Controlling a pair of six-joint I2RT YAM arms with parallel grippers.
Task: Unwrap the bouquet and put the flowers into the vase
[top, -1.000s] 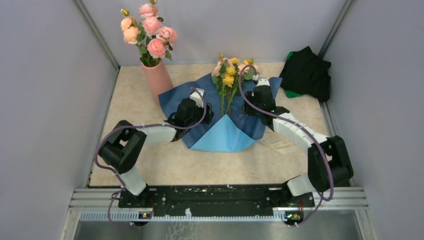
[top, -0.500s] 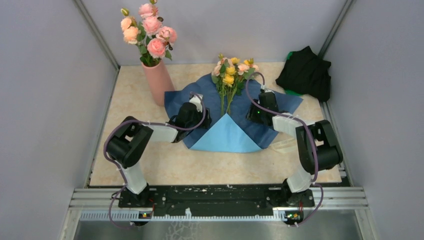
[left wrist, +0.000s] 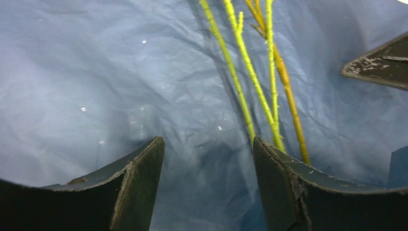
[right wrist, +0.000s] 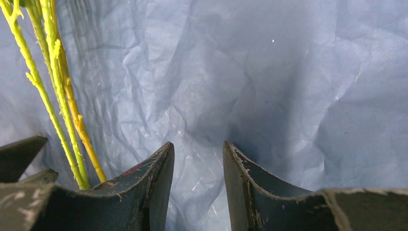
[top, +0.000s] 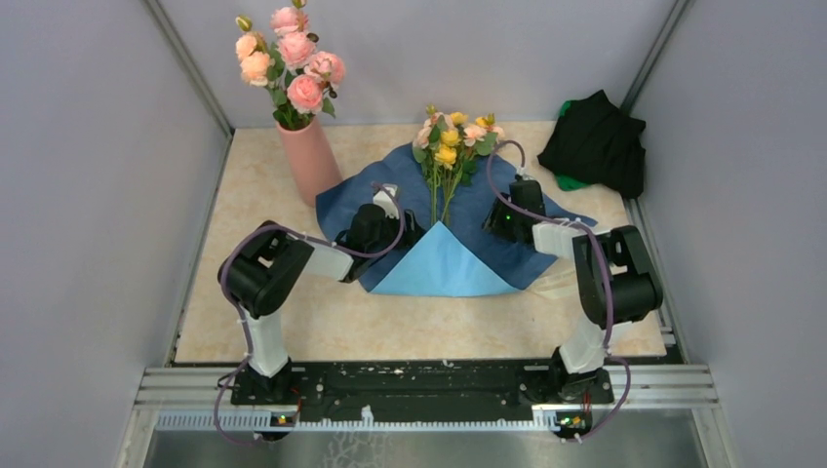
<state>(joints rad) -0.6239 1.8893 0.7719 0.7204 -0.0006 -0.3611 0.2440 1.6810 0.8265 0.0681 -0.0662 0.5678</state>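
Hovering low over the opened blue paper (top: 343,199), my left gripper (left wrist: 207,144) has its jaws spread wide with nothing between them, only wrinkled paper beneath. The flowers (top: 449,146) lie along the middle of the sheet, blooms toward the back wall. Their green stems (left wrist: 250,82) run just beside one of its fingers. My right gripper (right wrist: 198,147) is on the other side of the stems, jaws parted by a narrower gap, also empty. Whether either gripper touches the paper I cannot tell. The vase (top: 308,161), holding pink roses (top: 293,58), stands upright at the paper's far left edge.
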